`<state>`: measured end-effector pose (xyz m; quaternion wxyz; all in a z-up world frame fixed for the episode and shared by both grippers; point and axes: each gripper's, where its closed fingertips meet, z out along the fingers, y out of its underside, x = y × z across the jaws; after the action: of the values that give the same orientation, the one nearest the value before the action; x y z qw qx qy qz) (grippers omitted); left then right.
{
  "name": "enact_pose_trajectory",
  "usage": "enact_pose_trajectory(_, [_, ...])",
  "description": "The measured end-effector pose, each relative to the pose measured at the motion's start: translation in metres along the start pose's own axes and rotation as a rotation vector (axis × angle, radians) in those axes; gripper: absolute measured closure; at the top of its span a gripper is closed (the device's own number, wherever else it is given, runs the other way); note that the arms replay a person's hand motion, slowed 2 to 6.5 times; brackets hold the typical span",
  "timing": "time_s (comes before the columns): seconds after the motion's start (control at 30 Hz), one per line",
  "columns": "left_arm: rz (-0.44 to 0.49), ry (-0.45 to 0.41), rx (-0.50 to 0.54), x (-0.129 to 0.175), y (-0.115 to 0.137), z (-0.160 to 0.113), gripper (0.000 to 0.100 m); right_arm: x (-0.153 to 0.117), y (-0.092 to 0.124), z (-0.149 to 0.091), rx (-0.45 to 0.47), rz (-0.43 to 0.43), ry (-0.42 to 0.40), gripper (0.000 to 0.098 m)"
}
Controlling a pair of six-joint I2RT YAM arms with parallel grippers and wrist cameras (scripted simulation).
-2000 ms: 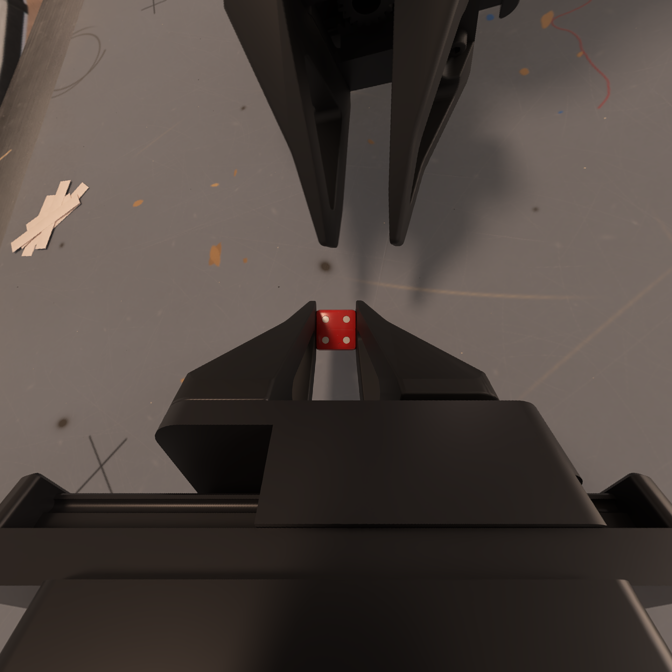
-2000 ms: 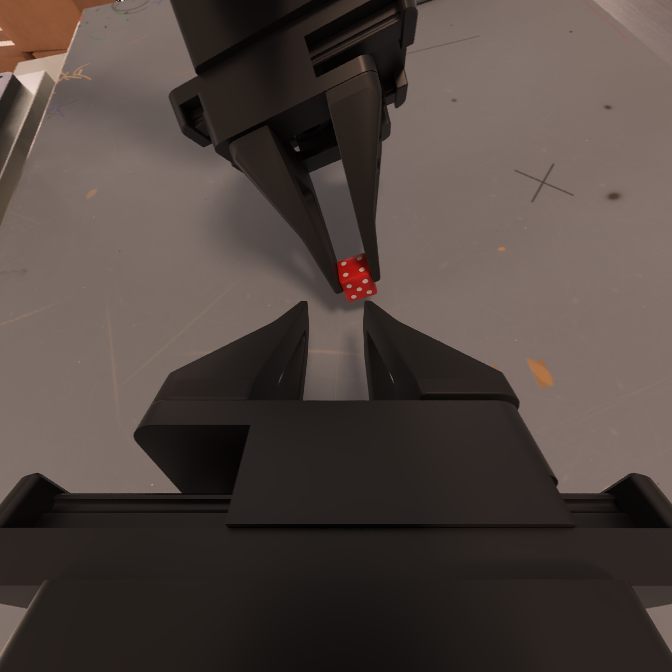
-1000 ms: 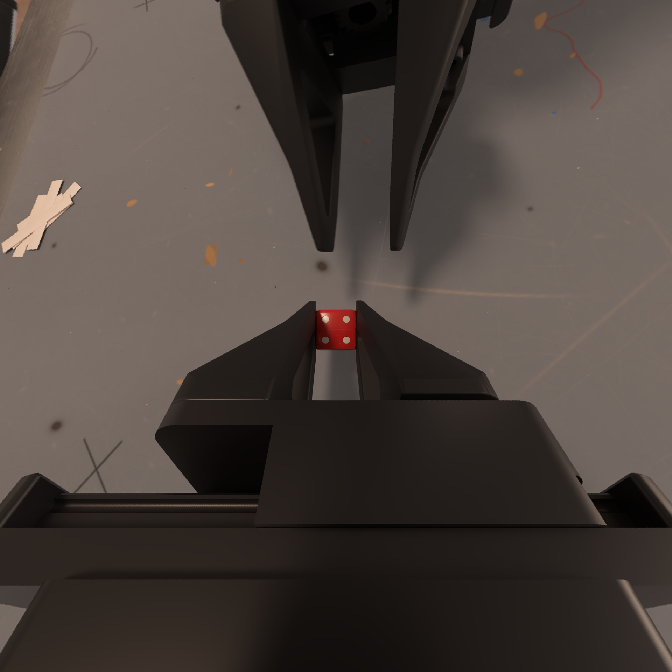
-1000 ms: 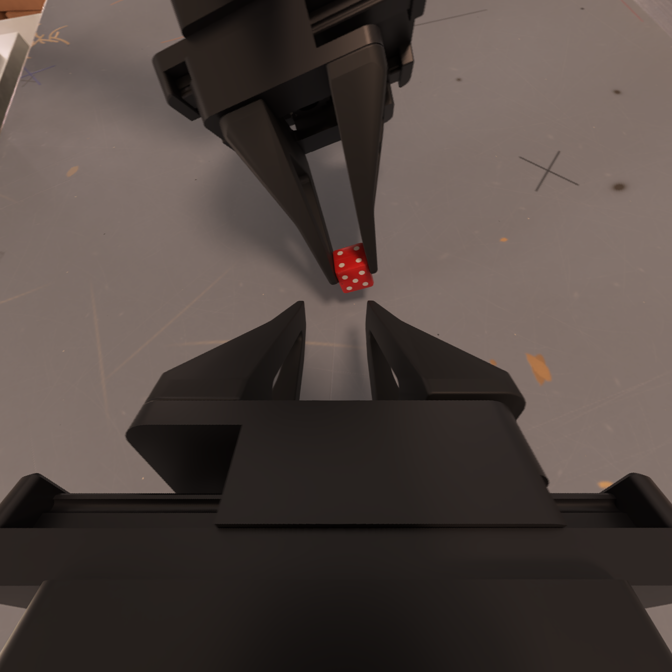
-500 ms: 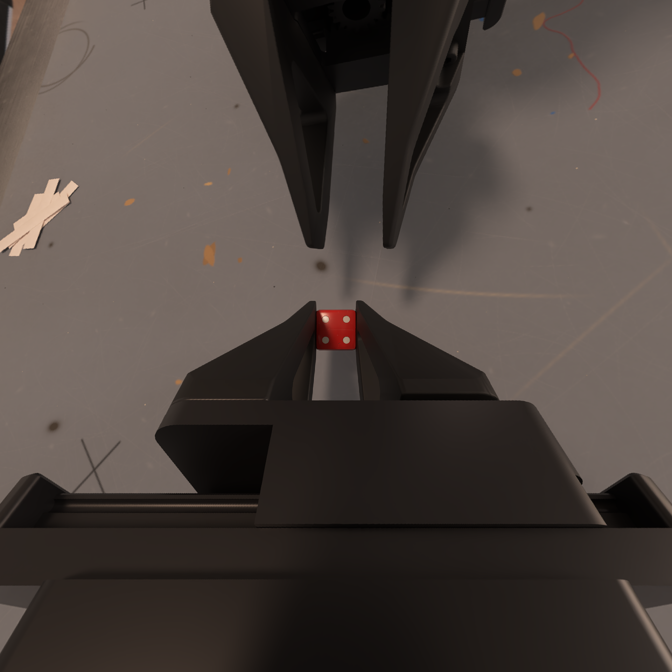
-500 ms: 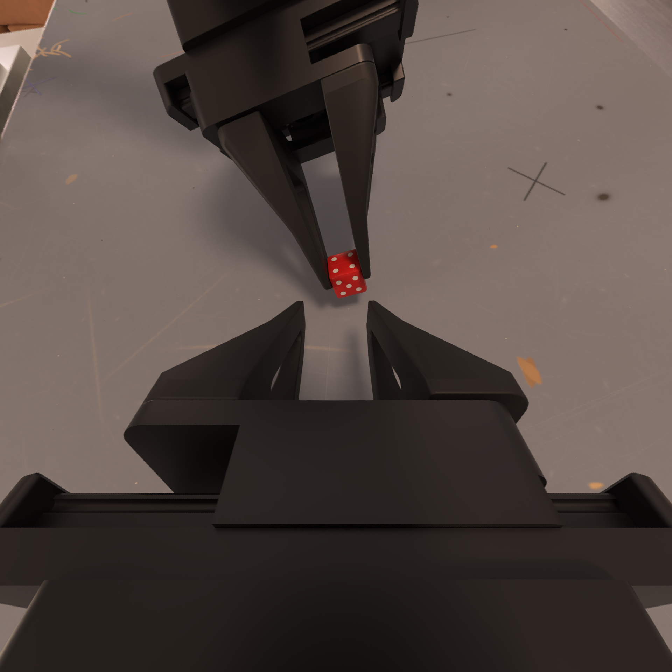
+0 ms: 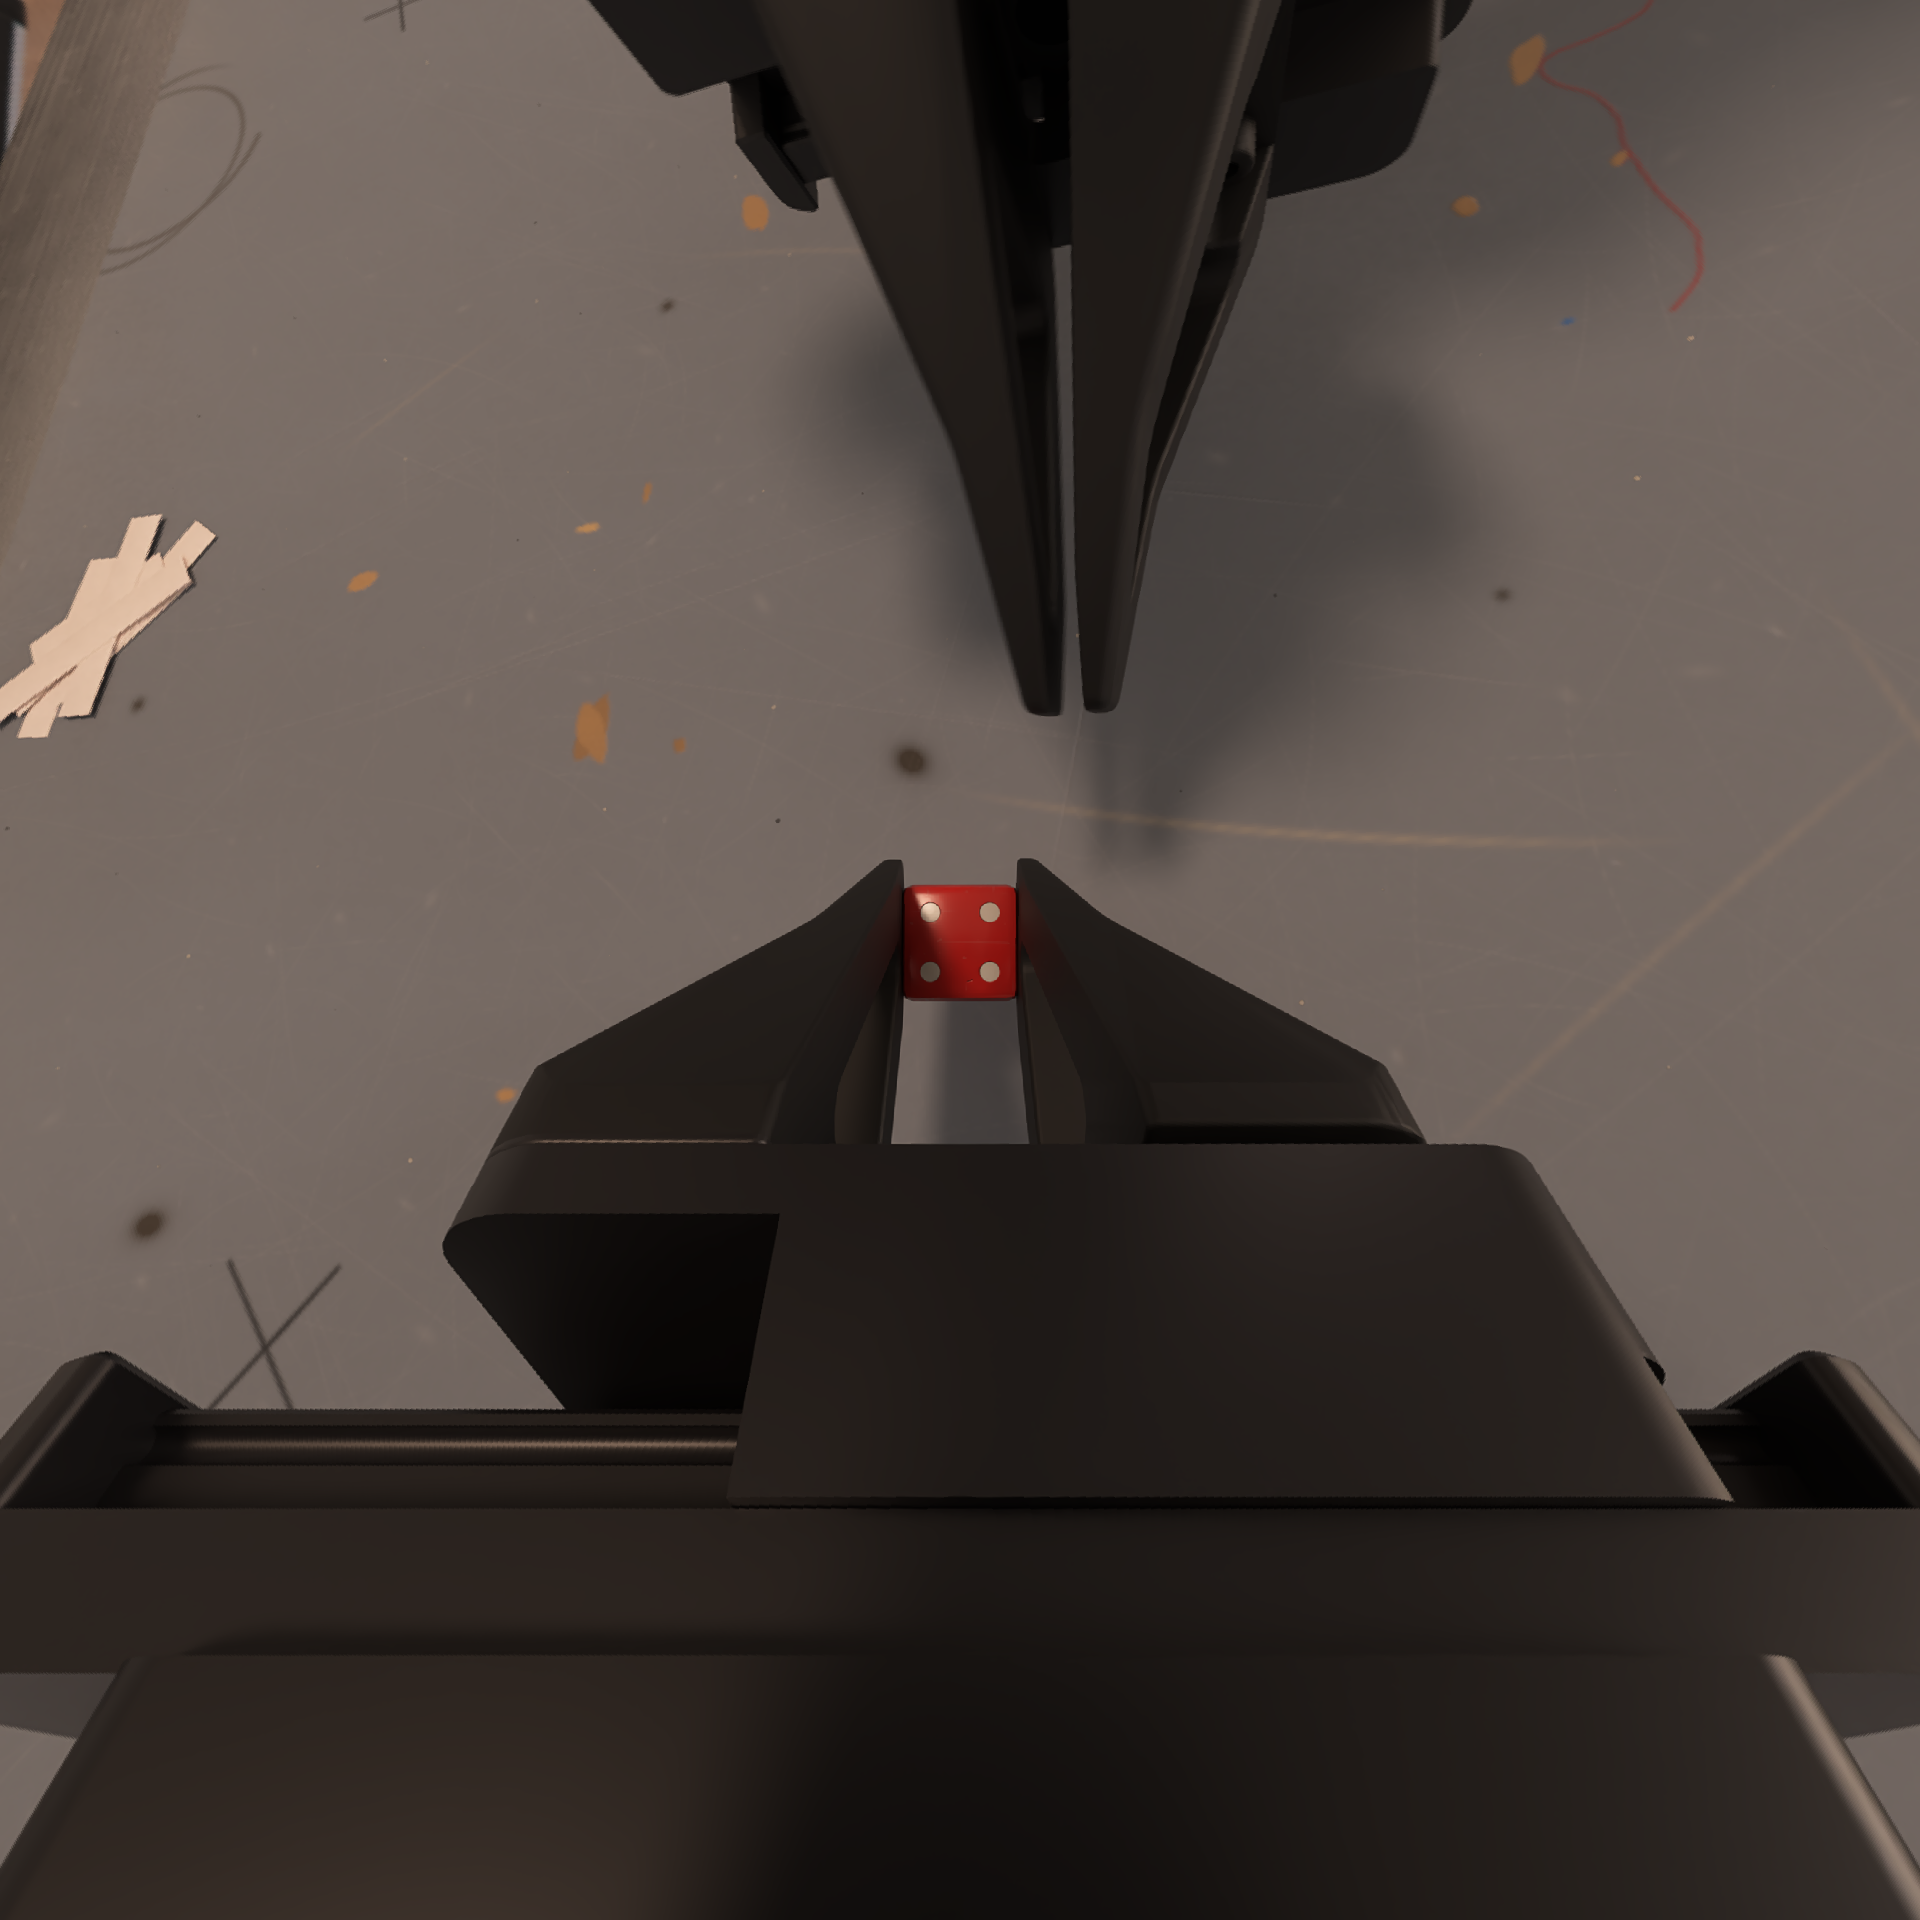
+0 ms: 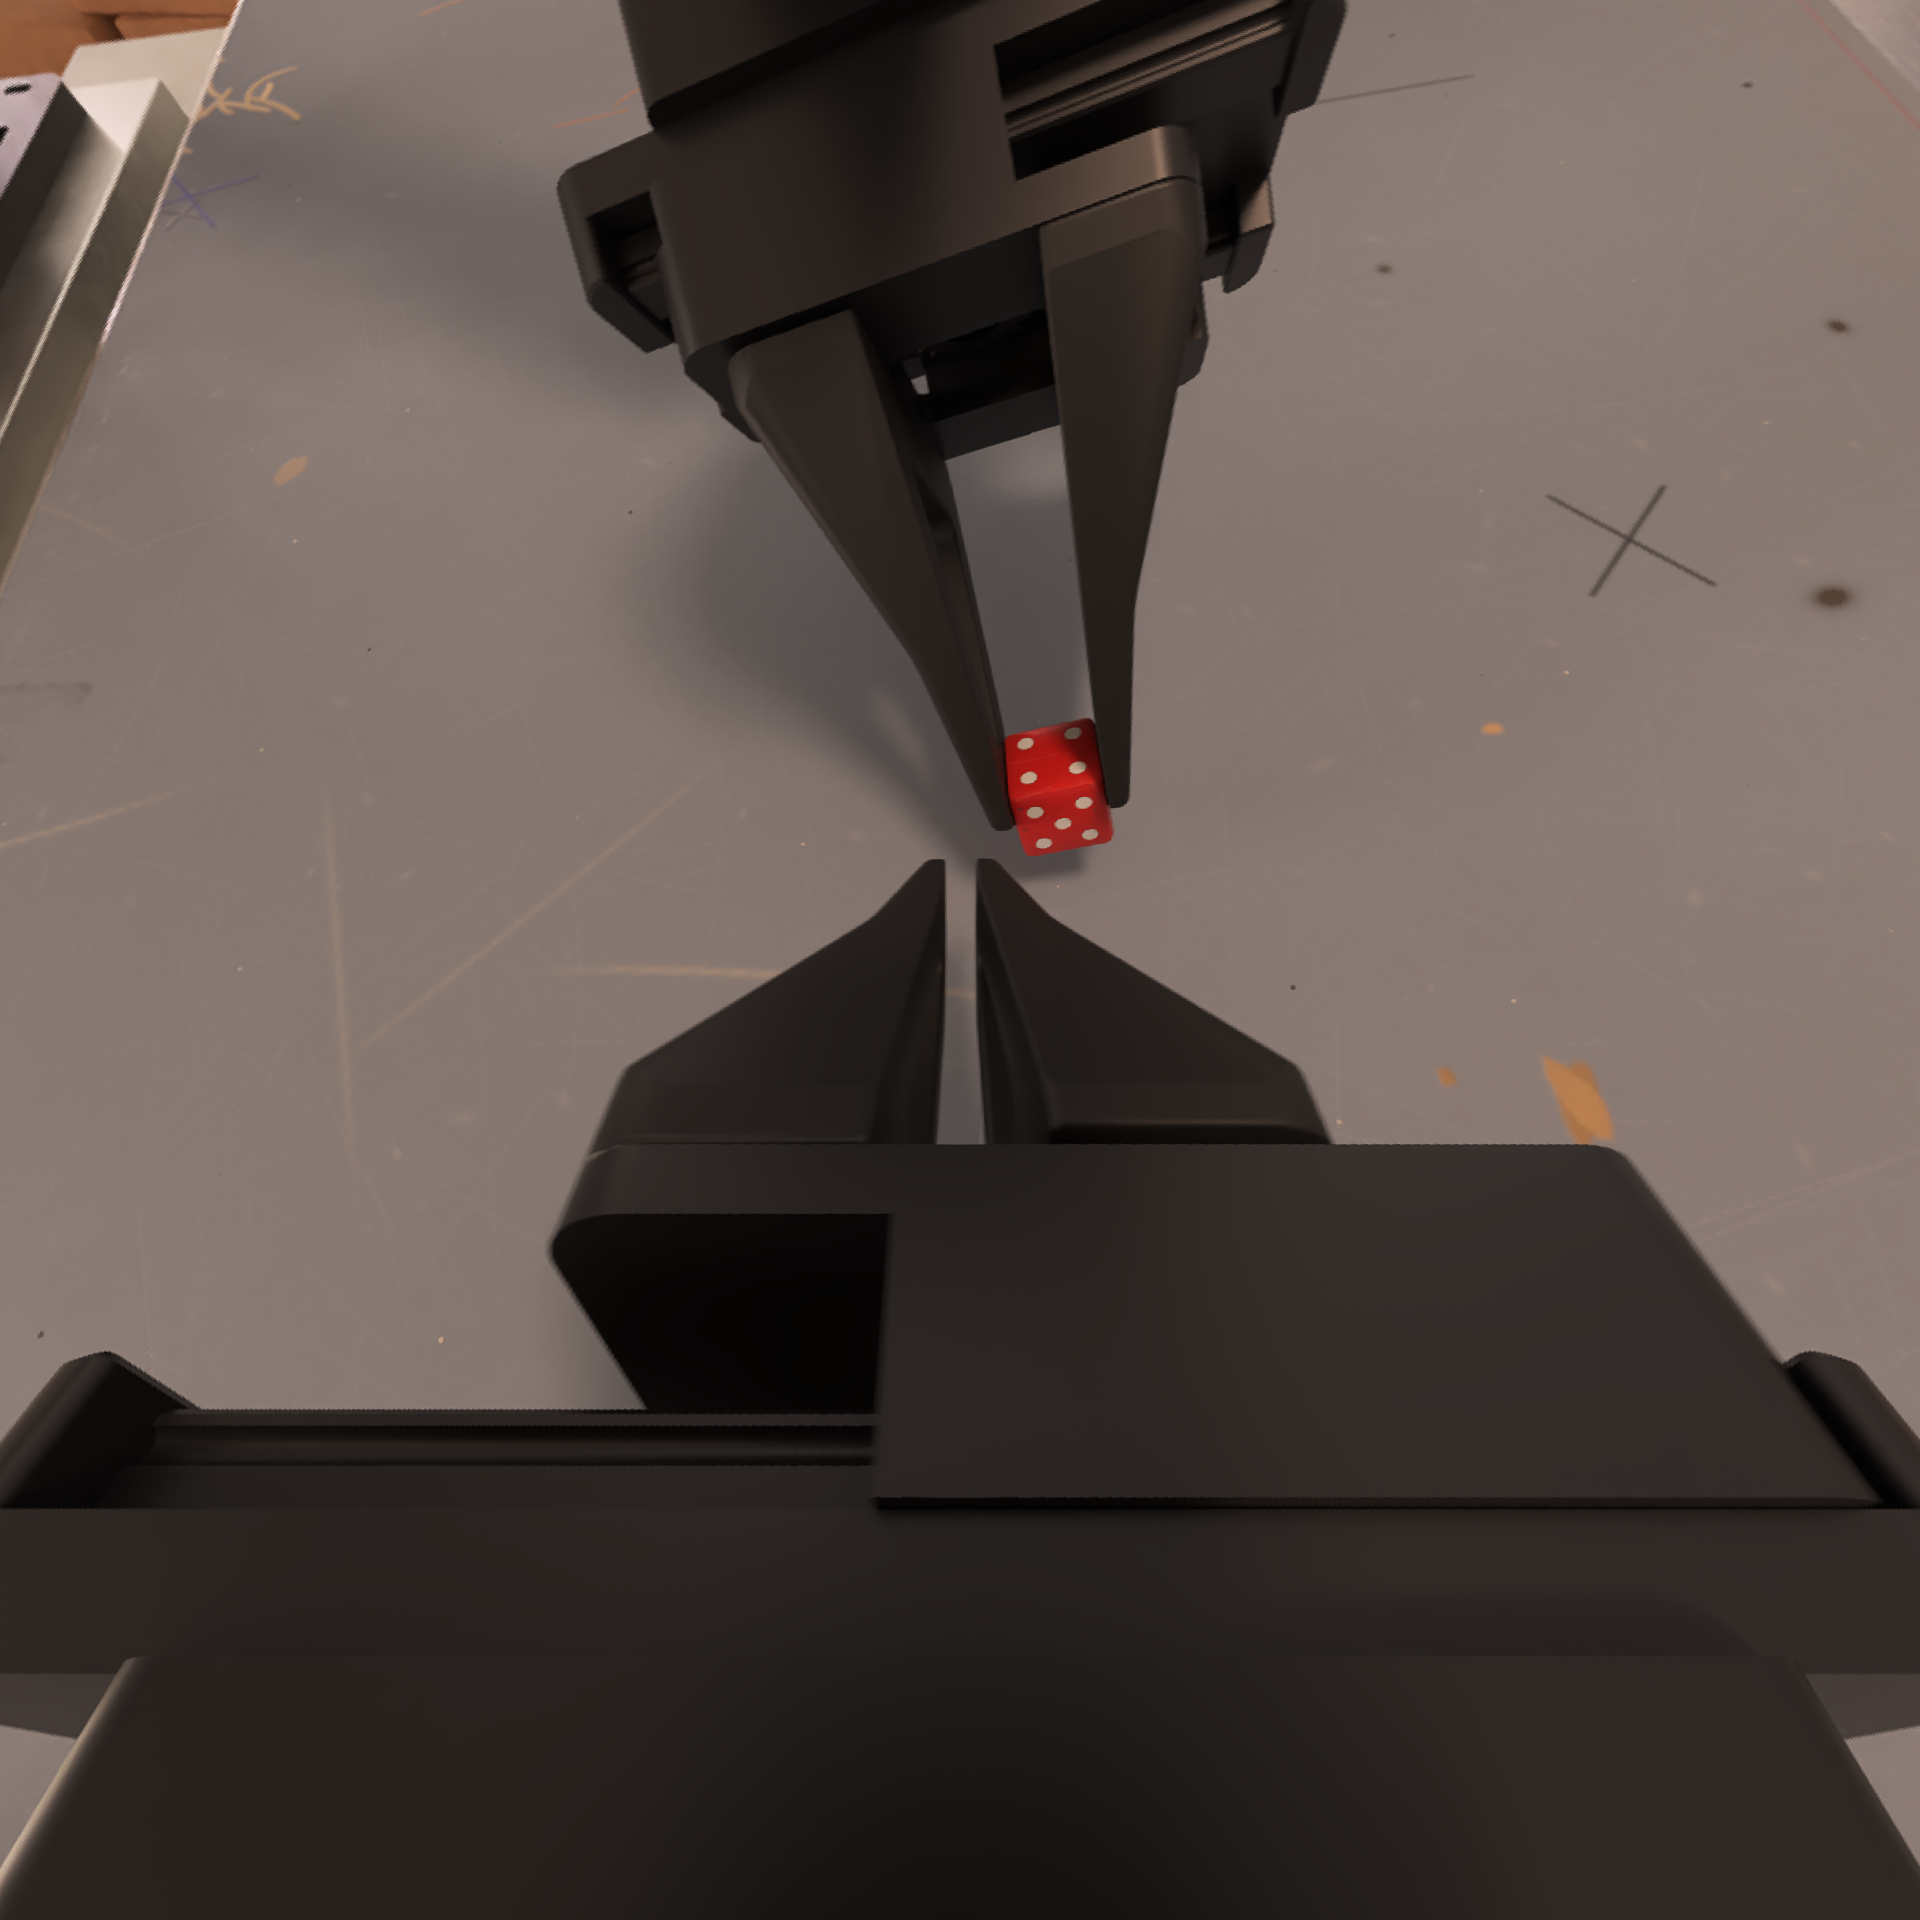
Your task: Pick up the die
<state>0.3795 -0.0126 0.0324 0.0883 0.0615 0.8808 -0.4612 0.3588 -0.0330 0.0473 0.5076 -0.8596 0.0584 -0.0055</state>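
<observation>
**Die pinched in the left gripper, right gripper nearly closed in front of it**

The left gripper is clamped on the red die. In the left wrist view the die sits right at the fingertips, each black finger pressed flat against one side of it, and the face with four white pips looks toward the camera. Behind the die, between the two fingers, a narrow strip of grey table shows through.

Straight ahead of the left gripper's tips, and a short way beyond them, the right gripper points back at it, tip toward tip. Its two long fingers are drawn almost together, with only a thin slit between them, and nothing is held there. Its shadow falls on the table just beyond the tips.

The right wrist view confirms this from the other side. The right gripper has its fingers nearly meeting, empty. Just past its tips and slightly to their right, the die is gripped at the very end of the left gripper, which slopes down from above. Two pipped faces of the die are visible here, and it appears clear of the table surface, a faint shadow beneath it.

Off to the left of the left gripper lies a patch of pale tape strips; orange flecks and a pencilled cross mark the table.
</observation>
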Motion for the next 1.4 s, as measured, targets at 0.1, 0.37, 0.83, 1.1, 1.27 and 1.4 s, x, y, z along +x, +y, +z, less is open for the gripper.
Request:
enact_pose_trajectory(0.1, [-0.001,0.001,0.000,0.000,0.000,0.000,0.082,0.004,-0.001,0.000,0.009,0.008,0.017,0.0827])
enact_pose_trajectory(0.37, [-0.001,0.003,0.000,0.000,0.000,0.000,0.082,0.011,0.006,0.004,-0.037,-0.011,0.074,0.0744])
enact_pose_trajectory(0.83, [-0.001,0.005,0.000,0.001,0.000,0.000,0.082,0.009,0.002,0.000,-0.006,-0.003,0.057,0.0777])
enact_pose_trajectory(1.1, [0.000,0.006,0.000,0.001,0.000,0.000,0.082,0.012,0.008,0.004,-0.053,-0.015,0.086,0.0650])
enact_pose_trajectory(1.27, [0.003,0.012,0.002,0.002,0.000,0.000,0.082,0.005,0.006,0.004,-0.038,-0.031,0.054,0.0761])
enact_pose_trajectory(1.4, [0.003,0.011,0.002,0.002,0.000,0.000,0.082,0.003,0.003,-0.002,-0.002,-0.015,0.027,0.0840])
